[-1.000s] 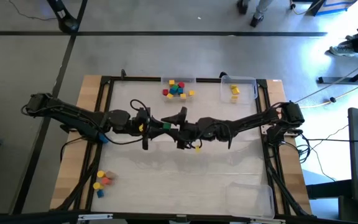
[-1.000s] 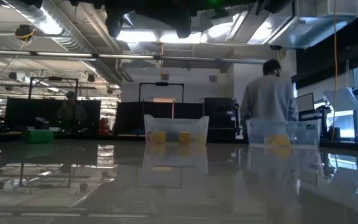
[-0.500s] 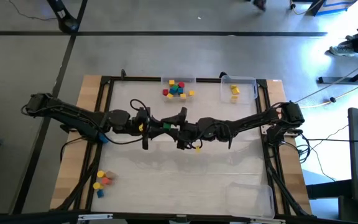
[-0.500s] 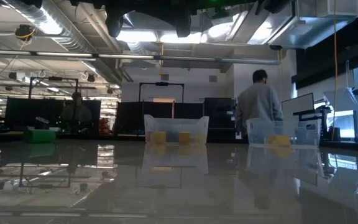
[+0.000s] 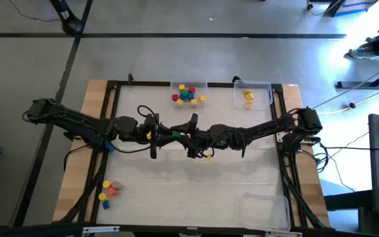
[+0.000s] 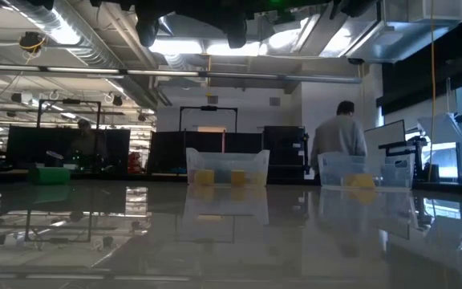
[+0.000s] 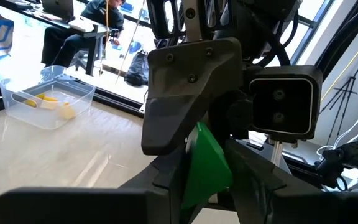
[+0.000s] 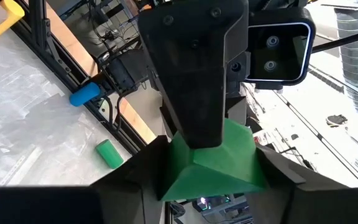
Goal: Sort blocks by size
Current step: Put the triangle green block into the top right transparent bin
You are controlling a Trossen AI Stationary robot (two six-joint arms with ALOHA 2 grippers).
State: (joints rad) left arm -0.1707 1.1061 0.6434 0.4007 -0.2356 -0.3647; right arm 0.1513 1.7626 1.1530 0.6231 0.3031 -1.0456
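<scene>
Both arms meet over the middle of the counter (image 5: 196, 184), the left pincer (image 5: 174, 133) and right pincer (image 5: 184, 135) end to end there, blocking passage across. Beyond them stand two trays (image 5: 252, 93) at the far edge. The near half lies open, save loose blocks (image 5: 108, 191) at the near left corner and a clear, empty tray at the near right.

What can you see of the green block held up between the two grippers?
The green block is a solid, matte bright green piece with flat faces and sharp edges, tilted. It hangs mid-air over the table's middle, above the surface. The left gripper and right gripper meet at it, dark fingers pressed on its faces.
</scene>
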